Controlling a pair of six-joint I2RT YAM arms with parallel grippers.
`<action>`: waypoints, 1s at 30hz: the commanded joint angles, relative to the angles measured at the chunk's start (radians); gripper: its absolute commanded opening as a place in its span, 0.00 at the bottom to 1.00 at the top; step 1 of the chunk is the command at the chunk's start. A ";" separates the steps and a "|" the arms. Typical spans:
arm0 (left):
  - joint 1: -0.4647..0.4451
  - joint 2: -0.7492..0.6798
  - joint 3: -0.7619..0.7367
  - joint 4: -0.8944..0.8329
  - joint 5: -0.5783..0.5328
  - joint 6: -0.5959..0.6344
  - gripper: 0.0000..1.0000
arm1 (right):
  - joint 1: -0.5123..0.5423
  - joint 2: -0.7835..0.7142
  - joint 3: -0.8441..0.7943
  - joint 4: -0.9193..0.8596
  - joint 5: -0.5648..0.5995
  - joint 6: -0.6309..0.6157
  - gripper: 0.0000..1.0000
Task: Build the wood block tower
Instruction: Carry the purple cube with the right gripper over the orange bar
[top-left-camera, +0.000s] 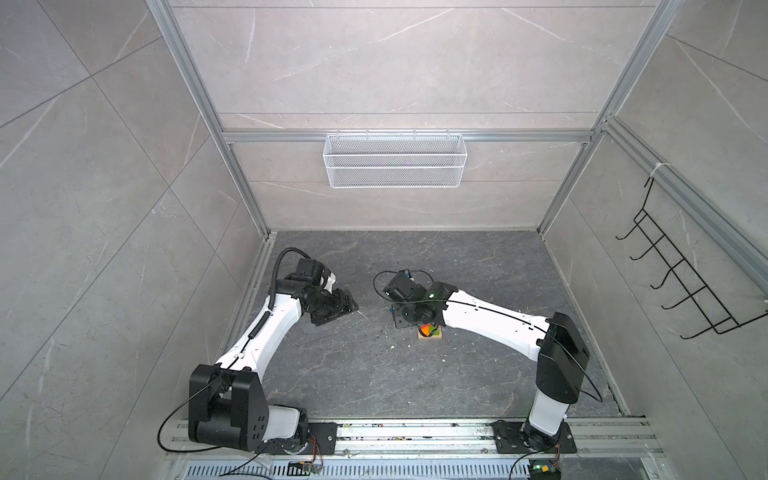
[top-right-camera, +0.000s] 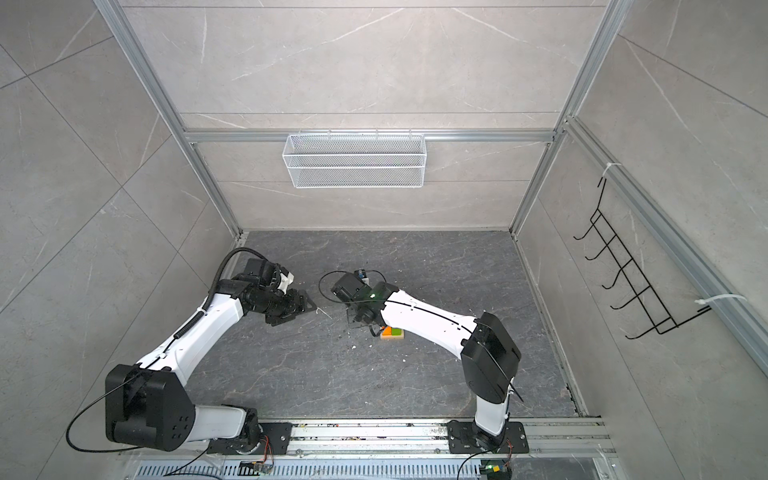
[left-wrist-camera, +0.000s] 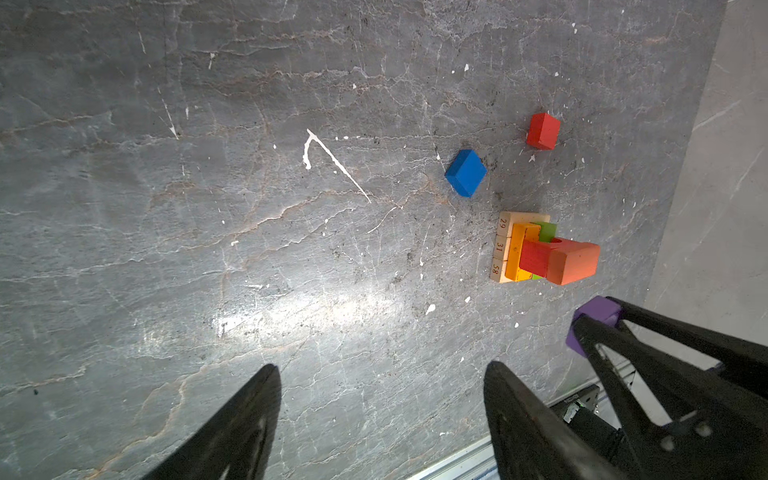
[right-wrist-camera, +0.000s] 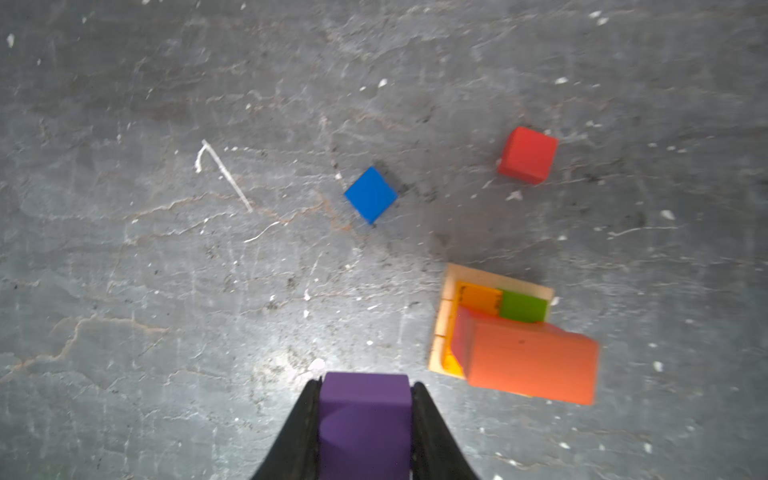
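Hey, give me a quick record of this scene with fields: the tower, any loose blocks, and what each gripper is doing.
tower: tan base, orange and green layer, red blocks on top
loose blocks: blue cube and red cube, apart from each other on the table, near the tower
right gripper: shut on the purple cube, close to the tower
left gripper: open, holding nothing

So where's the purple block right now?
The purple block is squeezed in the right gripper, close beside the tower; both wrist views show it.
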 joint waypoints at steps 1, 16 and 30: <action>0.006 -0.004 -0.004 0.014 0.026 -0.004 0.79 | -0.022 -0.043 -0.028 -0.059 0.050 -0.057 0.00; 0.006 0.001 -0.004 0.017 0.032 -0.003 0.79 | -0.136 -0.112 -0.126 -0.005 -0.040 -0.064 0.00; 0.005 0.003 -0.004 0.019 0.037 -0.003 0.79 | -0.168 -0.105 -0.184 0.067 -0.080 -0.083 0.05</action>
